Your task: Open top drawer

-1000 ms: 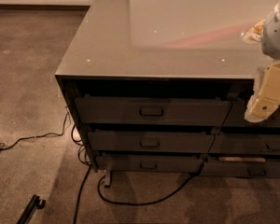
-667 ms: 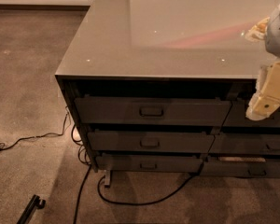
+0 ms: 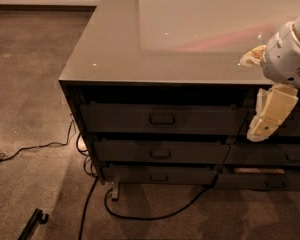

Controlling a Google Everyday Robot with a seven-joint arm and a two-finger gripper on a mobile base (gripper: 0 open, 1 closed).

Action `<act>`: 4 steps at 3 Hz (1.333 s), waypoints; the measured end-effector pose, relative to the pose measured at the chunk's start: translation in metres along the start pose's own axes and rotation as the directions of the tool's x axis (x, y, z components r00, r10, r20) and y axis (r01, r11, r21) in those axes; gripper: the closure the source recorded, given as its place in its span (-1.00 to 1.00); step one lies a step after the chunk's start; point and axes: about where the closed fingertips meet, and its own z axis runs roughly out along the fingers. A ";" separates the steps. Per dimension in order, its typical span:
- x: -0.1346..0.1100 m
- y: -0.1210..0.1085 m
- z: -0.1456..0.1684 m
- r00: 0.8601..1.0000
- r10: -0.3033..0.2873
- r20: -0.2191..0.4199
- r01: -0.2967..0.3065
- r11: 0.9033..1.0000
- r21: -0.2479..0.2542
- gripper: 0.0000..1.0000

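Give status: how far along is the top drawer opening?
Done: nothing visible; the top drawer looks shut, with none of its inside showing. In hand: the tool hangs off to the drawer's right, apart from its handle. Left: reach the handle, grip it, pull the drawer out.

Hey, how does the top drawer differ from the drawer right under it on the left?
The top drawer has a taller, wider front than the middle drawer. The top drawer's handle looks bigger than the middle drawer's handle. Both have dark flat fronts with a central loop handle. The end effector hangs by the top drawer's right end, away from both handles.
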 end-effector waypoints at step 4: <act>-0.002 -0.010 0.042 0.997 -0.065 0.050 0.066 0.997 -0.033 -1.00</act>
